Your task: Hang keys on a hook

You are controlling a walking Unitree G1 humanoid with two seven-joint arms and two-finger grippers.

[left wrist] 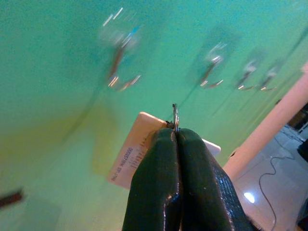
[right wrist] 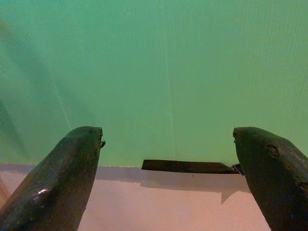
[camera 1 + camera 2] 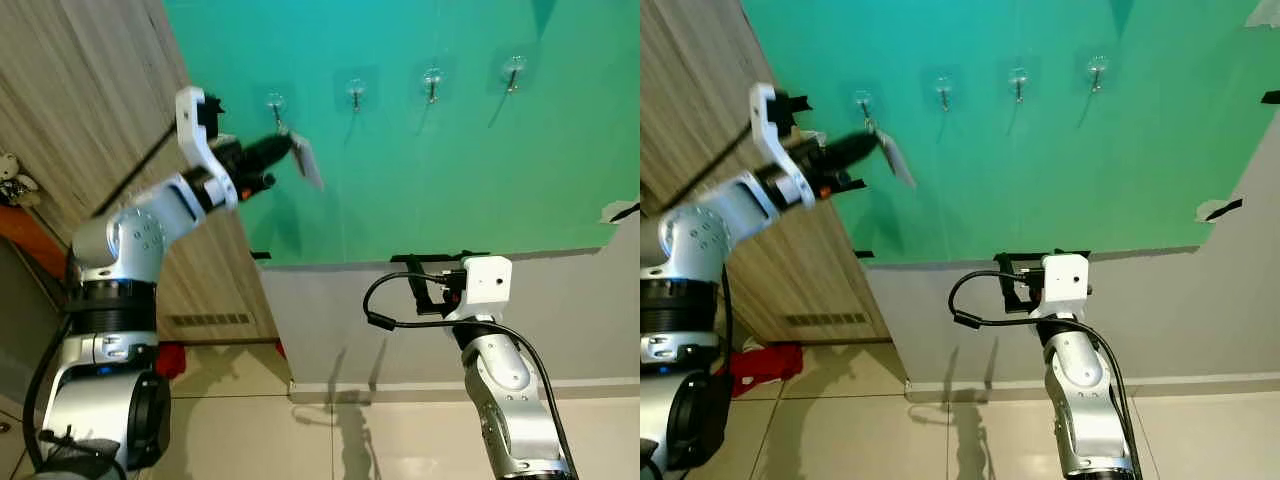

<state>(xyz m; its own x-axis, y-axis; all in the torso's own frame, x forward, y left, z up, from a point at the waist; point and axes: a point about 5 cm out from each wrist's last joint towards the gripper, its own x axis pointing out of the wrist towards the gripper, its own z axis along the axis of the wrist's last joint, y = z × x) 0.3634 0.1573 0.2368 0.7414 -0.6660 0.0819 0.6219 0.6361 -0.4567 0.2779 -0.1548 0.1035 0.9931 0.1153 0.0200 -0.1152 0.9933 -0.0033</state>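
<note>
A row of several clear hooks runs across the green sheet (image 3: 450,170) on the wall. My left gripper (image 3: 287,148) is raised just below and right of the leftmost hook (image 3: 275,103). It is shut on a metal key ring (image 1: 175,117), and a white tag (image 3: 308,164) hangs from the ring. In the left wrist view the ring pokes out above the closed fingertips and sits below the blurred leftmost hook (image 1: 117,67). The second hook (image 3: 355,93) is further right. My right gripper (image 2: 168,135) is held low, open and empty, facing the sheet's bottom edge.
A wood-panelled wall (image 3: 90,90) stands to the left, with a vent grille (image 3: 210,320) low down. A red object (image 3: 170,358) lies on the tiled floor. Black tape strips (image 2: 187,166) hold the sheet's lower edge. Grey wall (image 3: 580,320) lies below the sheet.
</note>
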